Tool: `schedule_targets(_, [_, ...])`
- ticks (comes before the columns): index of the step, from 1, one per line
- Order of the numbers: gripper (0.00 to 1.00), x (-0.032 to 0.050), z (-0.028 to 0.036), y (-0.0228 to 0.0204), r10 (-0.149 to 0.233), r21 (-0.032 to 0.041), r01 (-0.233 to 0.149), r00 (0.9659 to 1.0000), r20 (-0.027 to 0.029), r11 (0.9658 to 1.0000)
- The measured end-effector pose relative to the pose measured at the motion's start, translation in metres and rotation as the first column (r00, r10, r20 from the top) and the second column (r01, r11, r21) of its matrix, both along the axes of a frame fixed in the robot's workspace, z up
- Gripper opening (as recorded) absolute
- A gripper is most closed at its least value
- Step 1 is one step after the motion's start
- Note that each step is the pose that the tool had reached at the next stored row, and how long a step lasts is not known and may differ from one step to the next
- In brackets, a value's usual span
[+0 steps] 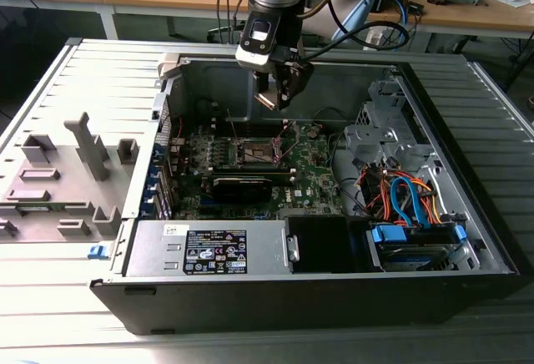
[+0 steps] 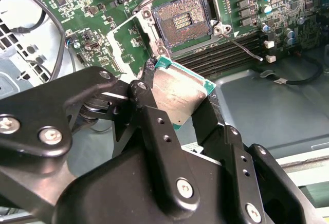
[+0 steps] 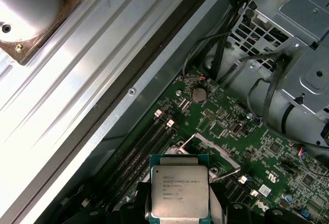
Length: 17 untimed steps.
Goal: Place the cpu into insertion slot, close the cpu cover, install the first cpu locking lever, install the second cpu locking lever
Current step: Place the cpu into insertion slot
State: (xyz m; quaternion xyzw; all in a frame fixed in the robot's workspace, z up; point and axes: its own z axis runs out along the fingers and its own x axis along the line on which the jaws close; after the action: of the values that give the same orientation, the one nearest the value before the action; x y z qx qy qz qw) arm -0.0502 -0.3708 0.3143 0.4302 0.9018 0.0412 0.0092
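In the second wrist view the gripper [image 2: 179, 100] clamps the cpu [image 2: 180, 88] by 2 edges, apart from the slot [image 2: 180, 23]; the exterior view shows it above the board [image 1: 315, 174], room around.

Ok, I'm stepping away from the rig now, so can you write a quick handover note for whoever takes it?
Gripper: shut on the chip, held above the board.
Socket: open and empty, contacts bare.
Cover: swung up, open.
Levers: unlatched.
Done: chip picked up.
Left: chip not seated, cover not closed, neither lever fastened.
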Motion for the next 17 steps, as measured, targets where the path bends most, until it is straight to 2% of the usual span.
schedule_targets(17, [0.54,0.0000,-0.0001,0.0000,-0.014,0.0000,0.014,0.9999,0.0000,0.9999])
